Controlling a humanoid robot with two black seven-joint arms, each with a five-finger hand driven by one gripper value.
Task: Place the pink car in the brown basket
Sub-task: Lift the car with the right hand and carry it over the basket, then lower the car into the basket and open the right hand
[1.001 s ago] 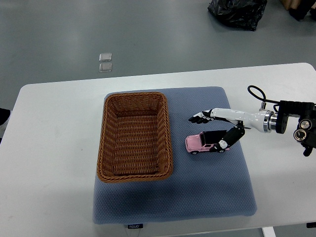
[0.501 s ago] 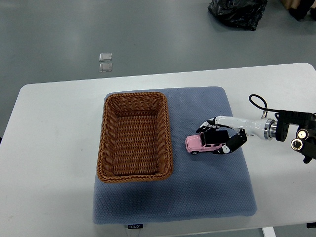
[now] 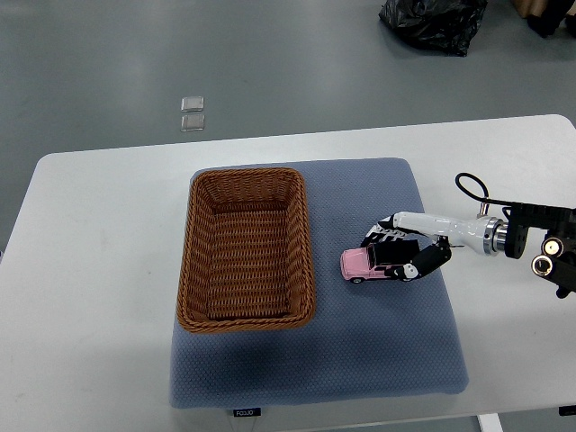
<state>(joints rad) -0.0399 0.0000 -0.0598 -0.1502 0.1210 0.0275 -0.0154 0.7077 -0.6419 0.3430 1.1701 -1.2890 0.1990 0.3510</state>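
The pink toy car (image 3: 362, 263) lies on the blue-grey mat (image 3: 360, 342), just right of the brown wicker basket (image 3: 247, 247). The basket is rectangular and holds nothing. My right hand (image 3: 400, 253) comes in from the right edge and sits over the car's rear half. Its fingers lie along the far side and its thumb curls on the near side, closing around the car. The car still rests on the mat. The left arm does not show.
The mat lies on a white table (image 3: 90, 270). A black cable loops off my right wrist (image 3: 468, 184). A black bag (image 3: 430, 20) and two small clear squares (image 3: 192, 114) lie on the floor beyond the table.
My right hand has come down from above the car and its fingers have closed around the rear half. The car has shifted very slightly right.
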